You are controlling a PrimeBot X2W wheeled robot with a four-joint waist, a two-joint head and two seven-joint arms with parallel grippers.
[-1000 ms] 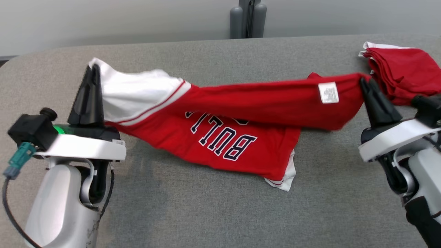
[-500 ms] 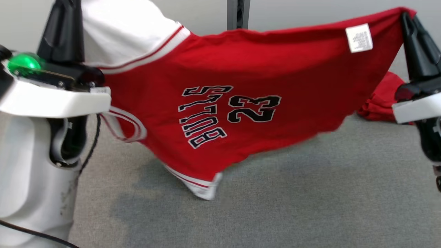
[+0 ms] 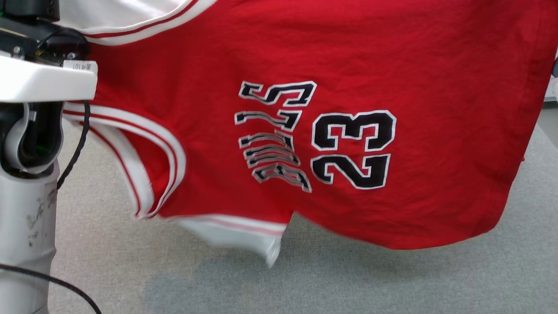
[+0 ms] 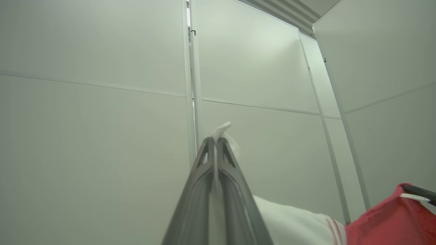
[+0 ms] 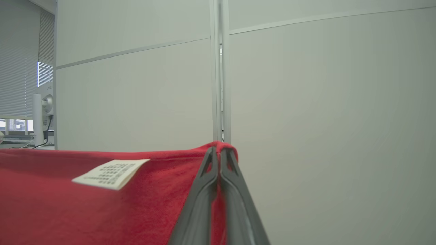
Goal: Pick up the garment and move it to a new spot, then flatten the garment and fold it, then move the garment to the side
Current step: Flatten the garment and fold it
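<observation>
The garment (image 3: 305,78) is a red jersey with white trim, a black "23" and lettering, hanging spread in the air above the grey table (image 3: 392,279). In the left wrist view my left gripper (image 4: 216,141) is shut on its white corner, which pokes out past the fingertips. In the right wrist view my right gripper (image 5: 219,151) is shut on the red hem, close to a white care label (image 5: 110,173). The head view has my left wrist (image 3: 39,78) at the upper left, its fingertips above the frame edge. The jersey's lower edge hangs just above the table.
Pale wall panels (image 4: 102,102) stand behind both grippers in the wrist views. A monitor and window blinds (image 5: 41,102) are at the far left of the right wrist view. Grey table surface shows under the hanging jersey.
Both grippers have lifted the jersey off the table and raised it high, stretching it out so it hangs spread. The folded red pile at the right has dropped out of view.
</observation>
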